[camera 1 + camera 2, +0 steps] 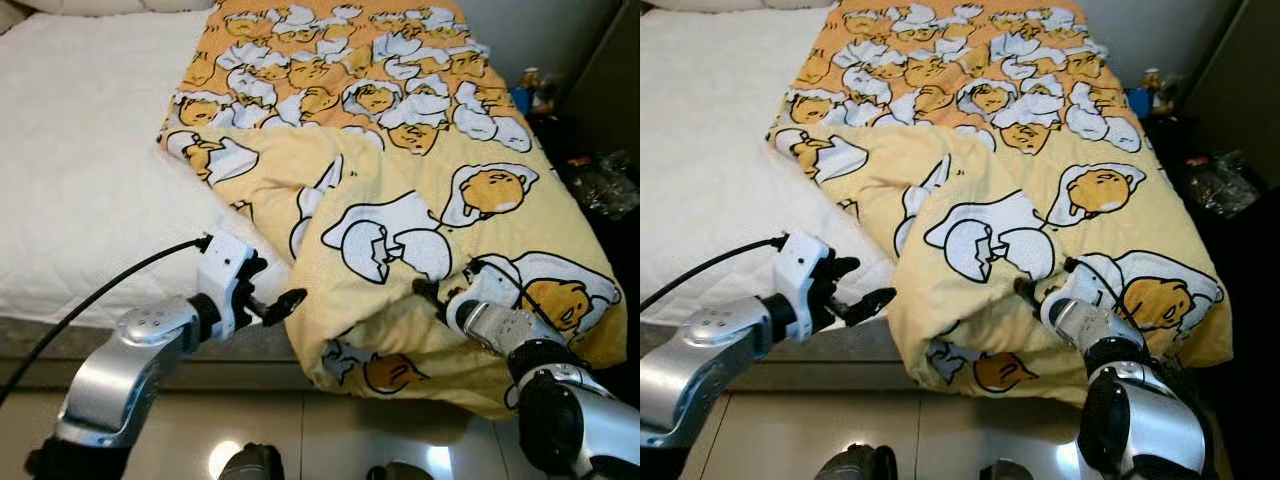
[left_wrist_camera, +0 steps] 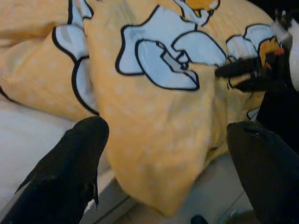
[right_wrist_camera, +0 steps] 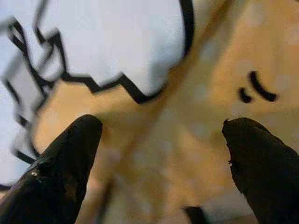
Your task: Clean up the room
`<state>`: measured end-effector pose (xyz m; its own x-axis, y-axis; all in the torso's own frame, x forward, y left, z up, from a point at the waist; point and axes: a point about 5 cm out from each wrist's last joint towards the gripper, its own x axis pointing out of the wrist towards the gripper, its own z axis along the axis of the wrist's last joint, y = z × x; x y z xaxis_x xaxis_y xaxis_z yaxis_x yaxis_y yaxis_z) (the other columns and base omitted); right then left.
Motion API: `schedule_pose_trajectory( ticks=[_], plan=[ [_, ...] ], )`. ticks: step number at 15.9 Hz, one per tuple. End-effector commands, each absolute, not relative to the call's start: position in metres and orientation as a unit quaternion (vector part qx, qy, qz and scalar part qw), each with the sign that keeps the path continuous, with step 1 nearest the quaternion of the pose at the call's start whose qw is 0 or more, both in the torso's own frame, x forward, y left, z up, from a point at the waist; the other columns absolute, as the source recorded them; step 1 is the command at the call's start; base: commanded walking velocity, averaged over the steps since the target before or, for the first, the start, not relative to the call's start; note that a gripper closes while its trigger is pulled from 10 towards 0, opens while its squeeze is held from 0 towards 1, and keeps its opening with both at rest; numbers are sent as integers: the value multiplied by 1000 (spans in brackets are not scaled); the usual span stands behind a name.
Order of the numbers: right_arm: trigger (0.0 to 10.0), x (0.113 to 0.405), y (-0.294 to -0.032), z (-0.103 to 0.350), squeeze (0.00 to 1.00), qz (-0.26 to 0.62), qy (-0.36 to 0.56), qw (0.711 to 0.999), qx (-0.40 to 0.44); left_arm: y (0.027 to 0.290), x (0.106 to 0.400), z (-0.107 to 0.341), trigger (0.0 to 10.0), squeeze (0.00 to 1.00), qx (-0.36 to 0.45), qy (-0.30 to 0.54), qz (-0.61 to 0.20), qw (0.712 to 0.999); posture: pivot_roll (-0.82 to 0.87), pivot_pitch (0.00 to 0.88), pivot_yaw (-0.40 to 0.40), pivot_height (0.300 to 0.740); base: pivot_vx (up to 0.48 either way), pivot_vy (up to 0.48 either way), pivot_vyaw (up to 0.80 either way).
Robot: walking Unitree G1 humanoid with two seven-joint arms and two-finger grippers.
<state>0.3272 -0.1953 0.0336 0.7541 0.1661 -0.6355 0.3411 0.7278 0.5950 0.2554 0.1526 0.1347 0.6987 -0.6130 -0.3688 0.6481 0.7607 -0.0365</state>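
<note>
- Yellow cartoon-egg duvet [image 1: 400, 210] lies bunched over the foot of the bed, on the robot's right half of the white mattress [image 1: 90, 150], its lower fold drooping off the edge.
- Left gripper [image 1: 285, 305] – fingers spread, just beside that fold.
- Right gripper [image 3: 159, 154] – spread, pressed close against the fabric.
- Likely soft, light, floppy; best pinched at a thick edge.

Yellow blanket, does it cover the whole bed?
No, the yellow blanket lies on one side, and the white mattress is bare beside it.
</note>
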Motion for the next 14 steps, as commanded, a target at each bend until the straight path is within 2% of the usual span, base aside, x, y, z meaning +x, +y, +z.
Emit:
schedule_pose_trajectory(
  ticks=[1, 4, 7, 10, 13, 14],
  plan=[
    [10000, 333, -192, 39, 0, -52, 320, 853, 410, 154, 252, 138, 10000, 0, 46, 186, -348, 918, 51, 156, 4, 740, 0, 0, 0],
    [10000, 334, -187, 38, 0, -65, 292, 842, 450, 157, 245, 140, 10000, 0, 43, 190, -349, 917, 80, 184, 22, 740, 0, 0, 0],
    [10000, 334, -189, 36, 0, -96, 255, 812, 516, 155, 237, 148, 10000, 0, 43, 182, -367, 911, 120, 232, 42, 740, 0, 0, 0],
    [10000, 342, -195, 50, 0, -67, 172, 802, 569, 151, 223, 161, 10000, 0, 39, 163, -394, 904, 156, 281, 48, 740, 0, 0, 0],
    [10000, 349, -193, 65, 0, -8, 129, 802, 584, 150, 216, 161, 10000, 0, 33, 163, -399, 902, 142, 262, 33, 740, 0, 0, 0],
    [7137, 350, -191, 68, 0, 11, 124, 803, 583, 150, 214, 160, 10000, 0, 32, 164, -400, 901, 134, 252, 30, 740, 0, 0, 0]
  ],
)
